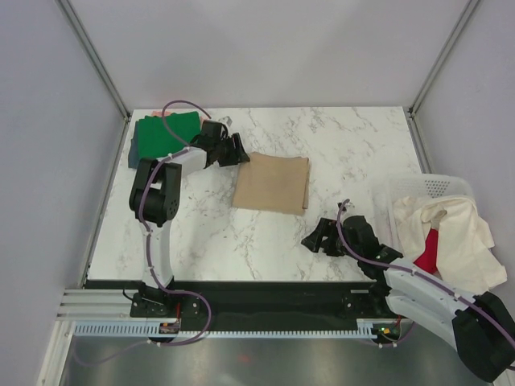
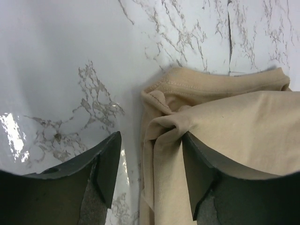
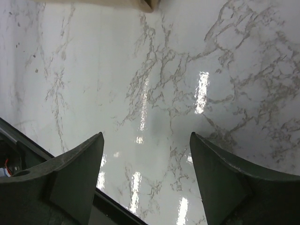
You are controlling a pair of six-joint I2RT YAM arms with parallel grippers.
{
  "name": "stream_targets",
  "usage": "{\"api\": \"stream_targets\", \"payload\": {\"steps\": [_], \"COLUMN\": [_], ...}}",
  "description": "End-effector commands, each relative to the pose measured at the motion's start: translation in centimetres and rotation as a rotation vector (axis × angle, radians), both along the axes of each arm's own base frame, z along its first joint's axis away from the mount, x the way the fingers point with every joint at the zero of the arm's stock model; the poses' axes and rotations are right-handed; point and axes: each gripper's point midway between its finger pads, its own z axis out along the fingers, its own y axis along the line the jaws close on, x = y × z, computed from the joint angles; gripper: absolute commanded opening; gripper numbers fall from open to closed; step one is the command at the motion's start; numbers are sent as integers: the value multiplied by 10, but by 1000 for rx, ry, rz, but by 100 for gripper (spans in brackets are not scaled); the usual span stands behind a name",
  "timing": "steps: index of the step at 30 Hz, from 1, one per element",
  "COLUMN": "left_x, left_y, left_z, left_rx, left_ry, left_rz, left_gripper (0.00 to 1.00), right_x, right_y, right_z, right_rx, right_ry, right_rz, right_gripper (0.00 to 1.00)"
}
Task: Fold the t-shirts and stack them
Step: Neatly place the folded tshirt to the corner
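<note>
Straddling bunched tan tee (image 2: pixel 234 122) edge: left pincer (image 2: pixel 150 150)

You have a white marble-patterned table (image 1: pixel 346 145) with grey veining filling the middle of the overhead view; in the right wrist view its glossy top throws back bright spots of light. In the left wrist view a thin dark line (image 2: pixel 229 37) runs across the tabletop. A white mesh basket (image 1: pixel 438 186) sits at the table's right edge, about midway between far and near. Plain pale walls (image 1: pixel 265 48) close in the far, left and right sides, with slanting metal posts (image 1: pixel 92 52) at the far corners. Along the near edge you see a black base plate (image 1: pixel 265 296), then a white slotted rail (image 1: pixel 265 328), then a dull metal surface (image 1: pixel 265 362) nearest you.
</note>
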Motion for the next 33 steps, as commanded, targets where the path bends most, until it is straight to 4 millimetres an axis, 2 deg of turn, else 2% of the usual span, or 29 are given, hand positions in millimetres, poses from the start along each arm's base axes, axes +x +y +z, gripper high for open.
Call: {"api": "stream_targets", "payload": {"steps": [1,5,6,7,11,12,13,14,16,17,18,19,21,22,25,26,27,29,30,32,33], "left_x": [-3,-14,-18,-19,-20,-18,-18,-16,-14,-14,-13,-12,-14,-12,-16,-11,-19,-20,-21,-22,-21], "left_y": [-5,-16,-19,-29,-42,-47,-48,-50,-51,-53,-56,-57,-61,-62,-56,-53,-47,-37,-25,-10,5], "left_z": [-18,-25,-36,-34,-30,-26,-29,-28,-28,-27,-24,-22,-8,17,48,76,79,96,113,124,136], "left_rx": [6,-58,-75,-125,-203,-222,-229,-235,-251,-257,-270,-280,-317,-330,-296,-271,-246,-204,-188,-157,-146], "left_ry": [36,41,67,59,54,50,58,58,65,67,65,69,68,27,19,-34,8,-5,-11,-30,-50], "left_rz": [-41,-89,-101,-141,-174,-187,-191,-194,-193,-196,-206,-211,-237,-247,-238,-251,-247,-251,-233,-213,-188], "left_gripper": [60,55,55,56,67,66,62,48,31,15,6,2,2,2,2,2,2,2,2,2,2], "right_x": [-5,-5,-4,-4,-3,-4,-4,-4,-4,-4,-4,-4,-4,-3,-4,-4,-4,-5,-6,-6,-7], "right_y": [1,3,3,3,4,4,4,4,4,4,4,4,4,5,4,4,4,4,4,3,3], "right_z": [-4,-5,-5,-7,-7,-8,-8,-7,-8,-7,-7,-8,-8,-7,-7,-6,-6,-6,-6,-5,-6], "right_rx": [38,40,38,28,29,29,30,30,30,31,30,27,25,29,34,35,37,39,41,44,46], "right_ry": [-29,-35,-37,-30,-32,-32,-33,-37,-35,-36,-35,-35,-33,-36,-42,-43,-47,-48,-50,-53,-51], "right_rz": [-16,-3,3,6,11,12,14,13,11,11,11,13,13,14,13,13,13,15,16,15,17], "right_gripper": [82,83,83,83,83,83,83,83,83,83,83,83,83,83,82,82,82,82,82,82,82]}}
